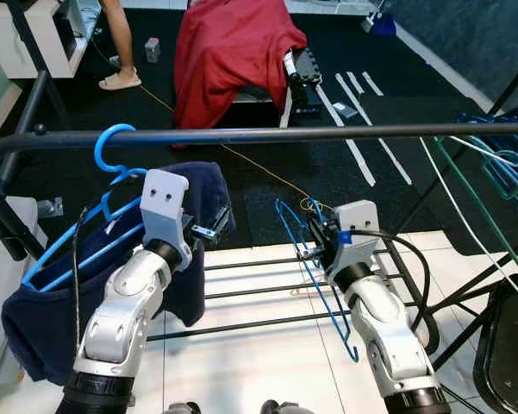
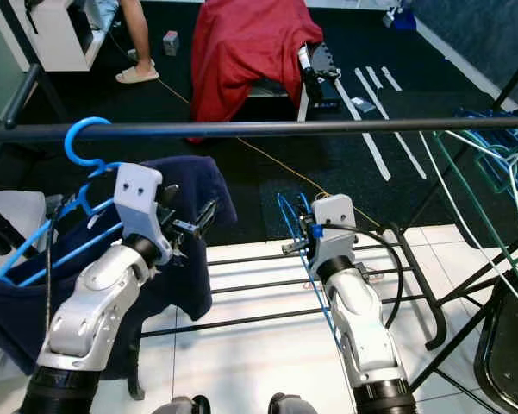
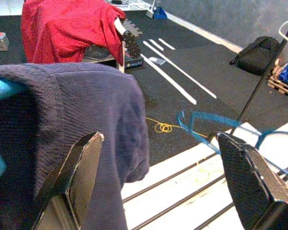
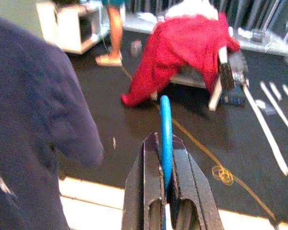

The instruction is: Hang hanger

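A black rail (image 1: 327, 134) runs across in front of me. At its left end a light blue hanger (image 1: 106, 148) is hooked on, carrying a navy garment (image 1: 34, 319). My left gripper (image 1: 212, 228) stands open just beside the garment's right shoulder; in the left wrist view the knit cloth (image 3: 76, 110) lies against one finger (image 3: 79, 177). My right gripper (image 1: 315, 244) is below the rail near the middle, shut on a thin blue wire hanger (image 4: 165, 120), which slants down past the wrist.
Green and teal hangers (image 1: 491, 172) hang at the rail's right end. Low black rack bars (image 1: 259, 291) cross over white tiles below. Beyond lie a red cloth (image 1: 228, 52) over a seat, a person's leg (image 1: 121, 52), and a white cabinet (image 1: 34, 39).
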You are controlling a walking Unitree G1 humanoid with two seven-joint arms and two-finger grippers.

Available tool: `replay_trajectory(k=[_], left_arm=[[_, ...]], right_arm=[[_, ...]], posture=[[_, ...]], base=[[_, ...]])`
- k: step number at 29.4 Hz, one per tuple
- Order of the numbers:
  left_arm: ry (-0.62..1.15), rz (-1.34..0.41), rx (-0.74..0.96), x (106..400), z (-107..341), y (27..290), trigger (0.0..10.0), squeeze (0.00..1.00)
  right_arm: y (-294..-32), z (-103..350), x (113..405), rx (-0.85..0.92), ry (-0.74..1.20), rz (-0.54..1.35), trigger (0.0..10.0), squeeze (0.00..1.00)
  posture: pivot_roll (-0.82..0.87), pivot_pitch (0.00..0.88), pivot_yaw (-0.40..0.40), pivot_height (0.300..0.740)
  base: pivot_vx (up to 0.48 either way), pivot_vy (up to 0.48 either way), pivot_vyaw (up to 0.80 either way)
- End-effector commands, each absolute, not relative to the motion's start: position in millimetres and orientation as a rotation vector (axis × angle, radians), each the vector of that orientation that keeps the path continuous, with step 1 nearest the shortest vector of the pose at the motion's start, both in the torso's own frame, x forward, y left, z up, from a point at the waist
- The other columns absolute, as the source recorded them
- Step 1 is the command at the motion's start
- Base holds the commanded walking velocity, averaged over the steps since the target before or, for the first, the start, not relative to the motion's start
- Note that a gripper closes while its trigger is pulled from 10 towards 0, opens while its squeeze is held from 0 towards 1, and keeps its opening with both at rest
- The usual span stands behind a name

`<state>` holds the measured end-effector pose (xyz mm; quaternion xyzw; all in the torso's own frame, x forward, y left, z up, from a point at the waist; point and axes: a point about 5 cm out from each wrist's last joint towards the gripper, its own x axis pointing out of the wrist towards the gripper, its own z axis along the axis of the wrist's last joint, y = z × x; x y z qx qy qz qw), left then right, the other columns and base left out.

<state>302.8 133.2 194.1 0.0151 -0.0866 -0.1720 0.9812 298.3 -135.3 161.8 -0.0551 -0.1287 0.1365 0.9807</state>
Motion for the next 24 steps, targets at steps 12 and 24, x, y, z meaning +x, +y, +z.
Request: replay_trajectory(k=[12,24], left_arm=[[-0.119,-0.340,0.072,300,186,141,10.0,0.00],[-0.140,-0.377,0.078,299,191,137,10.0,0.00]], right_arm=[[-126,217,268,-0.151,-0.679,0.298,10.0,0.00],[-132,232,274,-0.167,-0.728,0.250,10.0,0.00]], posture=[[-0.05,0.211,-0.063,0.740],[-0.04,0.212,-0.053,0.740]], base=[[0.000,0.000,0.00],[0.000,0.000,0.00]])
